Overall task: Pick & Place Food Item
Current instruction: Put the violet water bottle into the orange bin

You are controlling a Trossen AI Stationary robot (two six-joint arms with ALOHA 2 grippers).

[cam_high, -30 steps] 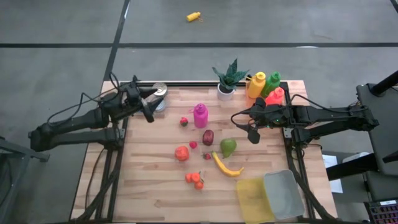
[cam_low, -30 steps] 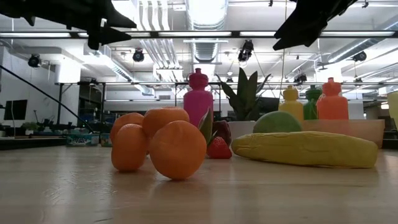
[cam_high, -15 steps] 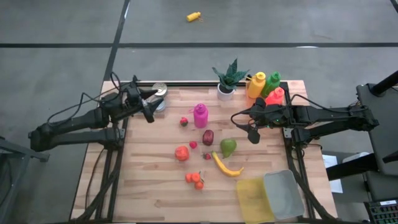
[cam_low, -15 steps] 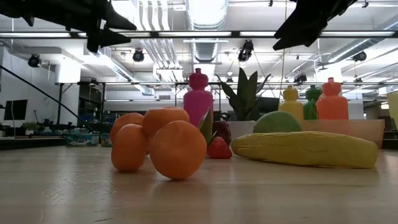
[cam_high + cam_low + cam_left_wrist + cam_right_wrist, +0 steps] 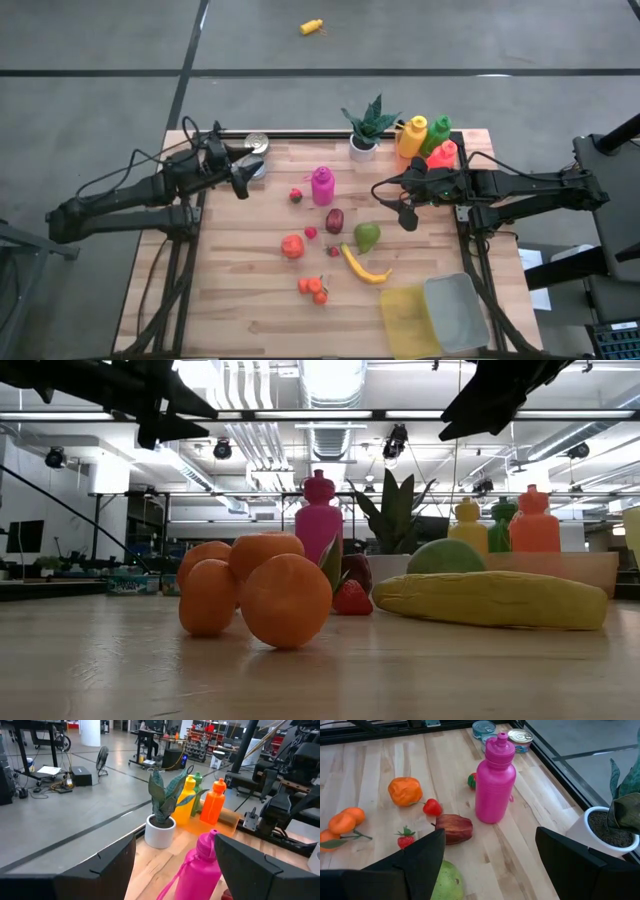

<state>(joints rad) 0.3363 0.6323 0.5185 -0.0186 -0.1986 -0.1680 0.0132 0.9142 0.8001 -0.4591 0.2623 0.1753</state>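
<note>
With the right end effector (image 5: 408,217) hovering open and empty, the green pear (image 5: 367,236) just below and beside it, it should move over the pear, tilt its fingers down, then lower and close gently around the fruit's middle

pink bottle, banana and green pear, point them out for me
pink bottle (image 5: 322,186), high view, on its body
banana (image 5: 363,266), high view, mid-length of its curve
green pear (image 5: 368,236), high view, its middle

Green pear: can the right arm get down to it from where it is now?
Probably yes. The right hand hangs open above the table, just beside the green pear, with nothing between them. The banana and the dark red fruit lie close to the pear, so the fingers could brush them.
</note>
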